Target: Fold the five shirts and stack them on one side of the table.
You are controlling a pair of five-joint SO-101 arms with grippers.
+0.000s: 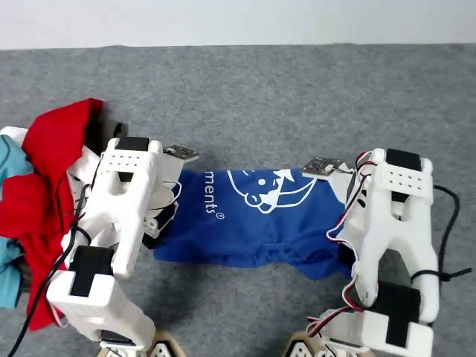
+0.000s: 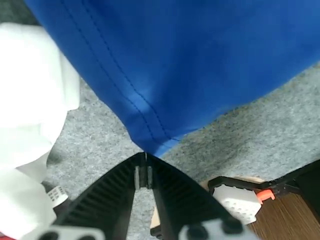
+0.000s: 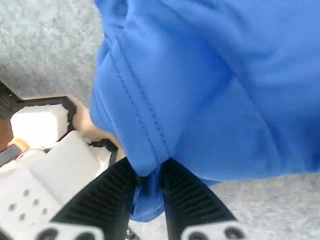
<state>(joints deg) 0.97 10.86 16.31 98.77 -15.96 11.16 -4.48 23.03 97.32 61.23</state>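
blue shirt (image 1: 253,223): one item, laid partly spread across the middle of the grey table (image 1: 297,89), between the two arms, print side up. a near-edge corner is held at each end. the left gripper (image 2: 145,172) is closed on the very tip of a hemmed corner, with little cloth taken in. the right gripper (image 3: 150,175) is closed on a thicker bunch of hem, gathered into folds. step in hand, as judged: the near edge is to be lifted and carried over for a fold. for a clean fold, both corners should be raised together and kept level, with the cloth drawn taut between them. the thin bite on the left is judged liable to slip, so gentle tension is advised. material: soft, smooth knit, double-stitched at the hem, with a white printed motif (image 1: 271,190), and wrinkled along the near edge. table cover: grey, felt-like, rough. remaining stock: red shirt (image 1: 52,163), with white cloth (image 2: 30,100) and teal cloth (image 1: 6,160), heaped unfolded just beside the left arm.
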